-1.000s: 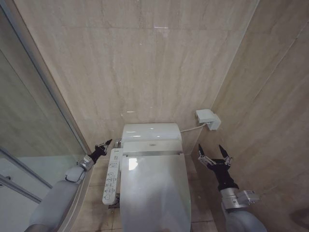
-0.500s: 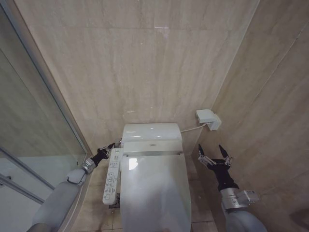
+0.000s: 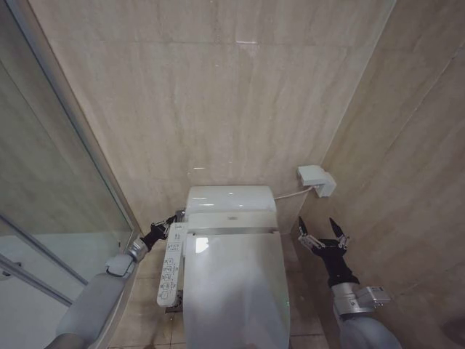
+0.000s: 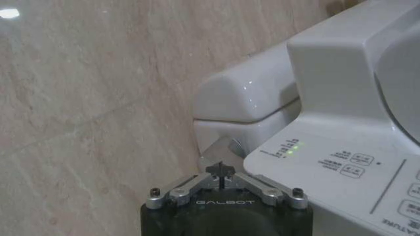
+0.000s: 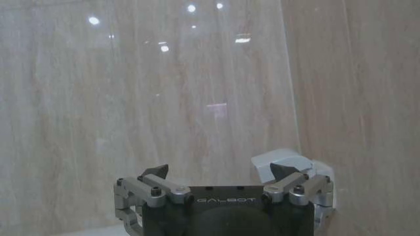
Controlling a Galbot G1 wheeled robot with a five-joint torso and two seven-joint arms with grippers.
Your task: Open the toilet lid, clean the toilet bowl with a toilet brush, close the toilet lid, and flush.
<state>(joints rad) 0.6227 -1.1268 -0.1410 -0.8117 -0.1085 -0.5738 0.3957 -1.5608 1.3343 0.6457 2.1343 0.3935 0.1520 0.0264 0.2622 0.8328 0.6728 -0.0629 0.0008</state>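
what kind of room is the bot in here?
A small bathroom, most likely a toilet stall: a toilet with its toilet lid shut, a bidet button panel beside it, beige tiled walls and a glass partition.

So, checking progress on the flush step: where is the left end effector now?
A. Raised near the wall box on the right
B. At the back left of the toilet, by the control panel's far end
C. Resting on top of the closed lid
B: the left end effector sits shut beside the far end of the control panel, while the toilet lid is down.

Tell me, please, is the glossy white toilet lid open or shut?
Shut: the glossy white oval plastic toilet lid lies flat over the bowl.
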